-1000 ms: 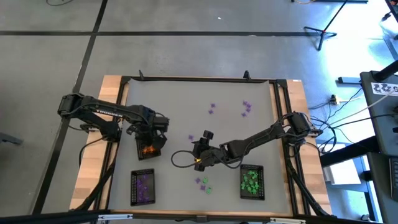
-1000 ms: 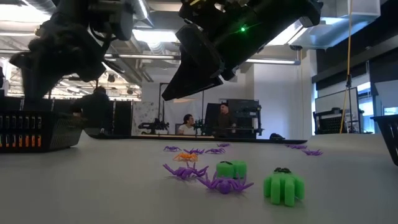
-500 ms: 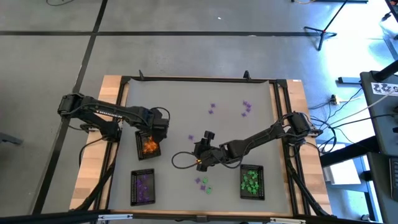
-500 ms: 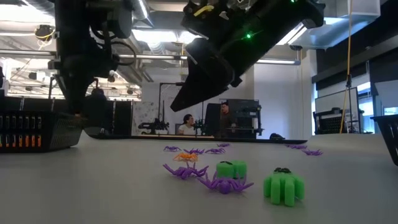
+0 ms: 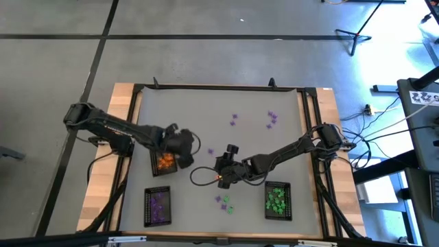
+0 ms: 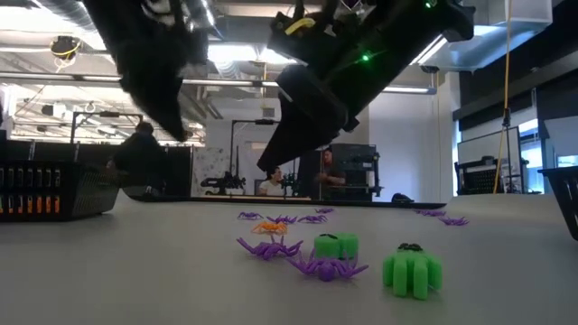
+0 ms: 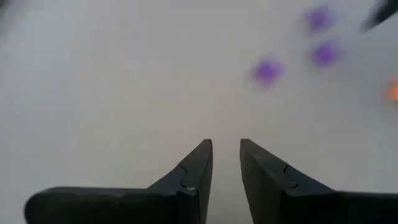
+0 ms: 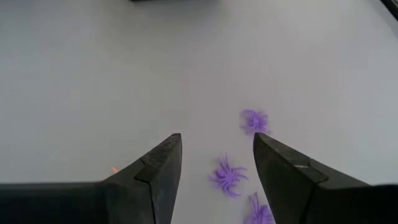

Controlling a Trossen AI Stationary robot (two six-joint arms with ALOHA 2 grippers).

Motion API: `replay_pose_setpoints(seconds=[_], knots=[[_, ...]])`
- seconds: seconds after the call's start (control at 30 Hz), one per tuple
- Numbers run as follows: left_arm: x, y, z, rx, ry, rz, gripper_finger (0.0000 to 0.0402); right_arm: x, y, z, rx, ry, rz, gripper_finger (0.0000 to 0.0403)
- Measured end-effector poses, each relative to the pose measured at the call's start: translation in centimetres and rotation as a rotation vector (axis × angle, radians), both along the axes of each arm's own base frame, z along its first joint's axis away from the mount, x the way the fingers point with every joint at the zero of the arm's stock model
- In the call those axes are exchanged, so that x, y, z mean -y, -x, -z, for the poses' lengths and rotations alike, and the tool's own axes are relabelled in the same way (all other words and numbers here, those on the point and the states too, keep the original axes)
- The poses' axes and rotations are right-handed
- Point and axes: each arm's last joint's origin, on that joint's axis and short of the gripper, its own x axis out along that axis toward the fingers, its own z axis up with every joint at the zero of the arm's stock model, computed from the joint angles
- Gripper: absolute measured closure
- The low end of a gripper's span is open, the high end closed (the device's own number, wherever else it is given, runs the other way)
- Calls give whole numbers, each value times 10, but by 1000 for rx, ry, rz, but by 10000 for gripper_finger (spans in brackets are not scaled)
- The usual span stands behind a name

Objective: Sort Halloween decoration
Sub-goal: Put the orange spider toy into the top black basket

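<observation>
The Halloween decoration lies loose on the grey table: purple spiders (image 5: 234, 119) (image 5: 272, 118) at the far side, purple (image 6: 266, 246) and green pieces (image 6: 411, 269) near the front, and an orange one (image 6: 269, 227). My left gripper (image 5: 194, 145) hangs over bare table just right of the orange-filled tray (image 5: 164, 161), its fingers (image 7: 226, 155) narrowly open with nothing between them. At the table's middle my right gripper (image 5: 221, 175) hovers open, slanting down; purple spiders (image 8: 227, 175) (image 8: 255, 121) lie on the table ahead of its fingers.
Three black mesh trays sit on the table: one with orange pieces at the left, one with purple pieces (image 5: 158, 206) at the near left, one with green pieces (image 5: 278, 200) at the near right. A black cable loops (image 5: 199, 175) beside my right gripper. People sit in the room beyond.
My left gripper has swung from over the orange tray toward the table's right, out over bare table, rolling and turning its wrist on the way. My right gripper has stayed in place and tipped a little further down. Both keep the same opening.
</observation>
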Motion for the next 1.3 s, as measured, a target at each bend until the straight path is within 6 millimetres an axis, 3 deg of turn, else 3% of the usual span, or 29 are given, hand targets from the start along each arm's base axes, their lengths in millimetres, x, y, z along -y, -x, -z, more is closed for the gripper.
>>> replay_pose_setpoints(seconds=[0.13,0.3,0.53,0.7,0.9,1.1,1.3], knots=[[22,0,-5,96,-153,15,327,0,1,1,-11,1,2,204],[44,14,-10,205,-299,-84,327,0,1,1,-11,-11,15,204],[78,35,-22,399,-354,-74,327,-1,1,2,-19,-35,-6,204],[94,38,-23,478,-315,-49,327,-4,1,3,-53,-131,-96,204],[103,32,-13,551,-322,47,327,-6,5,9,-126,-220,-129,204],[98,24,5,611,-219,155,327,-7,7,18,-174,-260,-99,205],[93,20,10,693,-171,229,327,-15,4,34,-186,-284,-117,234]])
